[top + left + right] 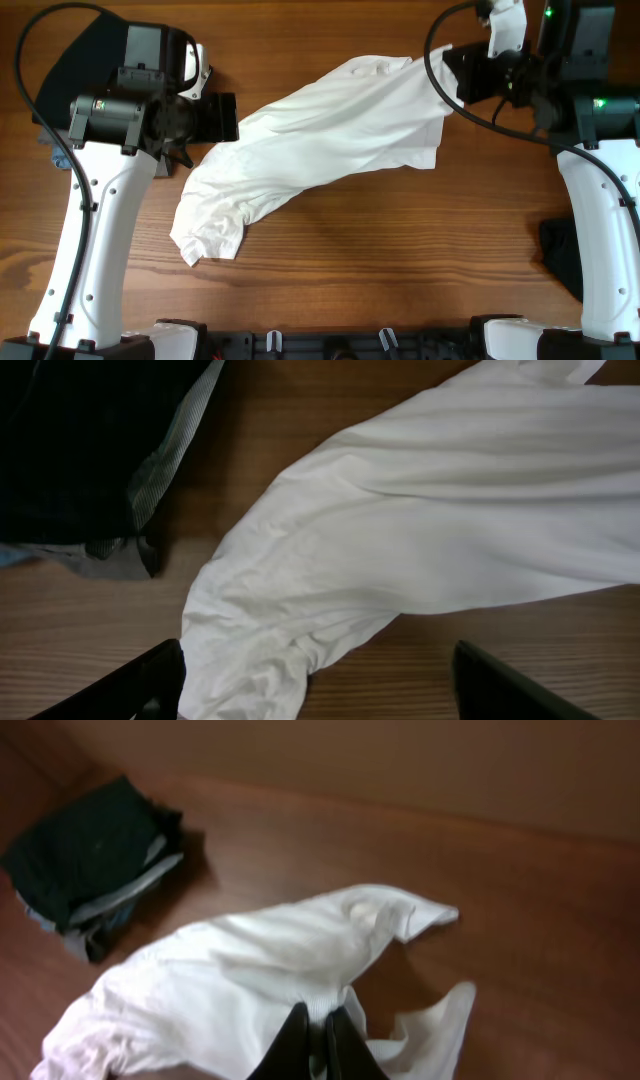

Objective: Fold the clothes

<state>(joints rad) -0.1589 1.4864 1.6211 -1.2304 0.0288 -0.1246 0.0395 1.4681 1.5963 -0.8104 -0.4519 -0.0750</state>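
Item: white T-shirt [320,140], soft matte cotton, lying in a long, crumpled diagonal band across the brown wood-grain table [400,240], with one end near my right arm and a bunched, creased end toward the front left. No print shows from these views. My right tool [318,1042] is narrow, pinched on a fold of the white cloth at the far-right end. My left tool [318,685] is wide, holding nothing, and hovers over the rumpled lower end. Step in hand, as I judge it: spreading the shirt flat before any fold. It is best done by taking a true edge or corner on the left, not a wad of layers, then drawing both ends apart evenly. Also present: a folded dark pile [90,860] with a grey striped edge at far left, and a black garment [560,255] at the right edge.
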